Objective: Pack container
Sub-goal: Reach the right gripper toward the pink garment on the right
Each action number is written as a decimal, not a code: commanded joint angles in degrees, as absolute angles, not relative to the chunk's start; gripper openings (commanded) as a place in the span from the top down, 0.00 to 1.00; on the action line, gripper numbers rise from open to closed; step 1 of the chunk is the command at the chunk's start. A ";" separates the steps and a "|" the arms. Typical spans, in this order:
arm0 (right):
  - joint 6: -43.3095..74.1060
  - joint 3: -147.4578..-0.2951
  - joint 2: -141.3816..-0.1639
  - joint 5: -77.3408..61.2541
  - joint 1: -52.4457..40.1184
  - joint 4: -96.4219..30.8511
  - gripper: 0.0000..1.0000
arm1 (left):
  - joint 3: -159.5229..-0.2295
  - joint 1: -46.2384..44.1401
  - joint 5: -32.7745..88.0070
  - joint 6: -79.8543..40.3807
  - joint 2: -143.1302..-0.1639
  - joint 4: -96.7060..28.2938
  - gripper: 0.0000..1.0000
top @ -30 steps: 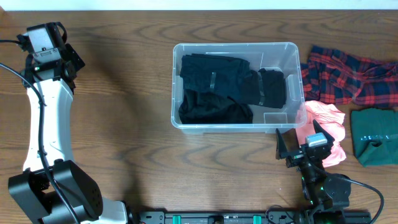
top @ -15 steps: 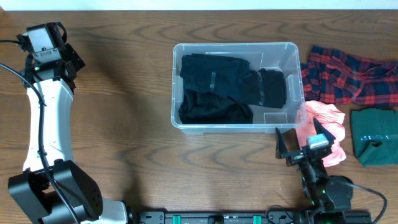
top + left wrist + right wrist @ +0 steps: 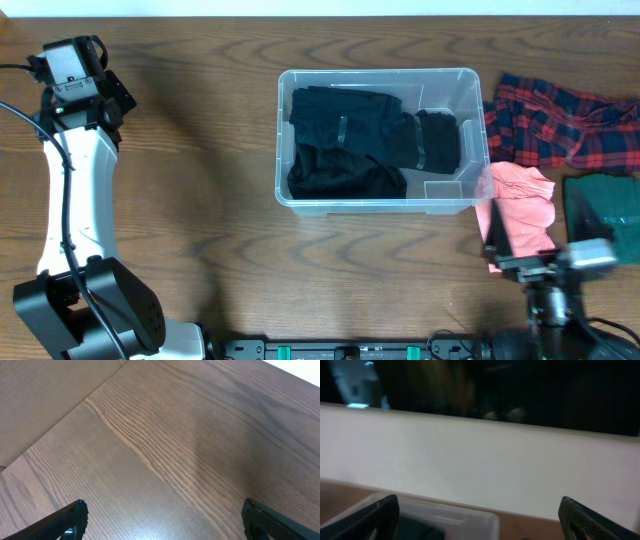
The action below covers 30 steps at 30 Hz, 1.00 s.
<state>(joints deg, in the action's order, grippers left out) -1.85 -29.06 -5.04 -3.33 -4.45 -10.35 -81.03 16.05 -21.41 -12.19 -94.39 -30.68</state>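
Wooden table (image 3: 200,150) carries the container (image 3: 378,72), beyond and left of the right end effector (image 3: 477,515), spread wide.

Black clothes (image 3: 345,135) are seen in the clear bin (image 3: 380,72). A red-and-navy plaid cloth (image 3: 555,125), a pink cloth (image 3: 520,200) and a green cloth (image 3: 610,200) are seen alongside.

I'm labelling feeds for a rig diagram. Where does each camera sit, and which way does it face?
Overhead: above the table, looking straight down; left arm, right arm show.
Left wrist: by left tool, facing down onto wood; fingertips show.
Right wrist: by right tool, facing roughly level, blurred; fingertips show.
Shared: overhead and left wrist see the table.
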 commanded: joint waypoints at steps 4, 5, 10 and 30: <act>-5.76 -43.42 -15.81 5.23 -3.81 -23.20 0.01 | -81.34 16.21 -22.15 -12.14 -93.97 -30.85 0.02; -6.11 -45.25 -17.32 6.42 -3.81 -25.15 0.01 | -81.34 16.21 -22.15 -12.14 -93.97 -30.83 0.02; -6.31 -53.45 -24.82 15.25 -3.79 -35.62 0.01 | -81.34 16.21 -22.15 -12.14 -93.97 -30.83 0.02; 1.89 -66.81 -66.72 5.02 -0.93 -59.24 0.01 | -81.34 16.21 -22.15 -12.14 -93.97 -30.83 0.02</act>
